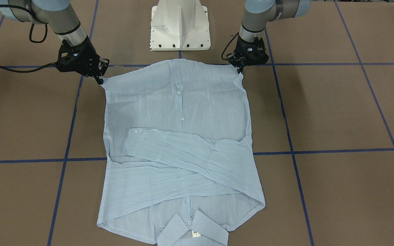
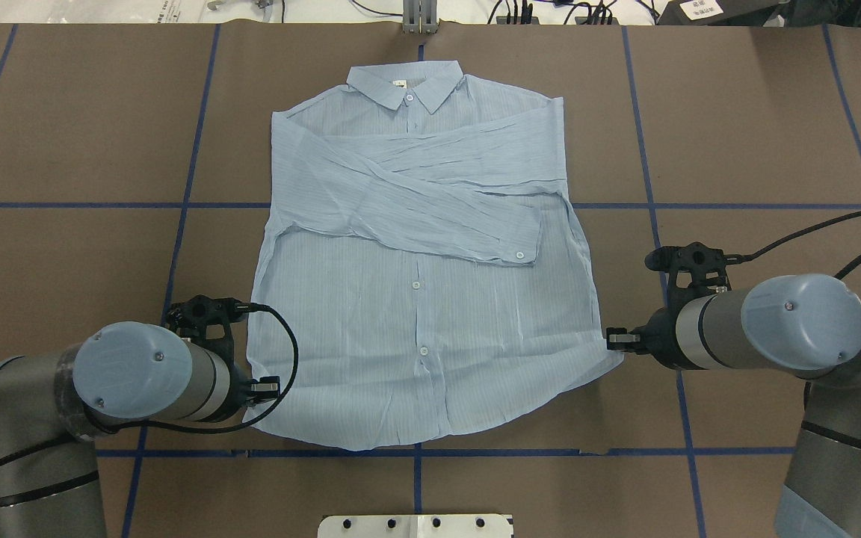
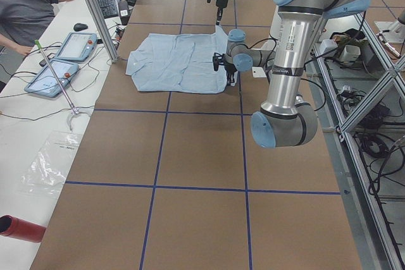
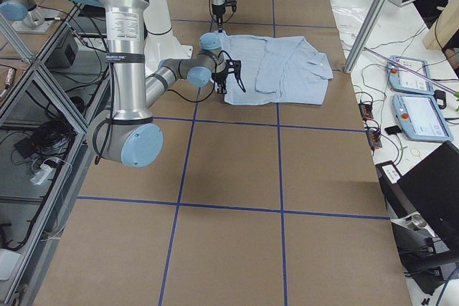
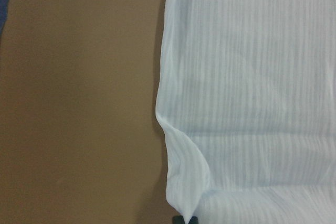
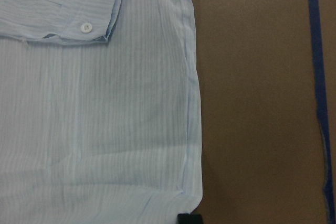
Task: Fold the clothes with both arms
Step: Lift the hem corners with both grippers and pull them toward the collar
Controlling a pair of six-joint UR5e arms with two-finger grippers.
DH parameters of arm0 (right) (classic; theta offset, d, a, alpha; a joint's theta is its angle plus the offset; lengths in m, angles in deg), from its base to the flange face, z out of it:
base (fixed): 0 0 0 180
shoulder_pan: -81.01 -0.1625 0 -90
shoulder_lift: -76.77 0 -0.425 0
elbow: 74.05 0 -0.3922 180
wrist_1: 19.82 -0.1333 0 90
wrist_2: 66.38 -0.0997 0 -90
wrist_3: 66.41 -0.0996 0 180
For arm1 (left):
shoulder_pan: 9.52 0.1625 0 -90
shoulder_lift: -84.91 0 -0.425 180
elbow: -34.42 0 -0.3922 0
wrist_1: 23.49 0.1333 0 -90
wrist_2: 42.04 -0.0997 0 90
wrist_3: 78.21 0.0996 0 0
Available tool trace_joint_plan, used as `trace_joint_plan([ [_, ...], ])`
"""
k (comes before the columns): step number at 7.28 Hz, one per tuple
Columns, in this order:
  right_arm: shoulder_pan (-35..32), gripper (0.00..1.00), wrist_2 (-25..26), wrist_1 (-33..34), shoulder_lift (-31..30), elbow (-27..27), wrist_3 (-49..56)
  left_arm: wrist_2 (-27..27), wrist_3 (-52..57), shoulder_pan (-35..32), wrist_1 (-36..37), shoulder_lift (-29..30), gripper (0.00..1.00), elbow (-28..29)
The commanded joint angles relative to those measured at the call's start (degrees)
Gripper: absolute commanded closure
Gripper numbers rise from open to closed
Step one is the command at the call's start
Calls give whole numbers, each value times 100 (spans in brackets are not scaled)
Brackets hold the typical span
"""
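At shirt collar: small label, maybe printed, unreadable.

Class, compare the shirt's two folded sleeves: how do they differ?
The top sleeve slants across the chest, its buttoned cuff showing; the lower sleeve runs nearly level beneath it, its cuff out of sight. Both are pale blue, striped, folded over the shirt front.

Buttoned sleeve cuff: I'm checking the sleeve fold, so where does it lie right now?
In the overhead view the cuff lies flat on the front of the shirt, right of the centre buttons, near the shirt's edge on the robot's right side.
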Motion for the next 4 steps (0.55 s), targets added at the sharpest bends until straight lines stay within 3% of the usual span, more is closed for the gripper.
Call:
trace_joint_plan([
  [1,-58,100,-2,0,12,-25,41,0,6,0,-6,8,100,-7],
  [4,-382,100,-361,0,48,-25,67,9,6,-175,-15,78,100,-16],
])
